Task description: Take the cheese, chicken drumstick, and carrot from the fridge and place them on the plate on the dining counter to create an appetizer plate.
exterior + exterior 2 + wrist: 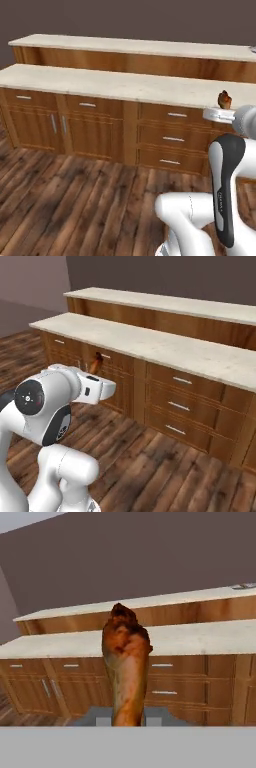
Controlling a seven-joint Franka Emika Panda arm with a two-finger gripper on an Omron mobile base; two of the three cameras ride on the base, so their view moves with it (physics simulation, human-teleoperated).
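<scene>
The chicken drumstick (126, 662) stood upright (thick end up) in the hand (127, 717), which was clenched on its thin lower end. It was raised in the air before the long wooden counter (200, 637) with drawers.

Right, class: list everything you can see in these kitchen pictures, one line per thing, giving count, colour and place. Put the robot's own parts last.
chicken drumstick: one, brown, held upright in the jaws, thick end up, in front of the counters.
lower counter: one, speckled beige top on a wooden base, across the middle of the scene.
upper counter: one, beige top with wood front, behind and above the lower one.
drawers and cupboard doors: several, wood with silver handles, along the lower counter's front.
floor: one, dark wood planks, in front of the counters.
wall: dark grey-brown, behind the counters.
gripper: one, shut on the drumstick.
arm: one, white with dark joints, in the foreground.
</scene>
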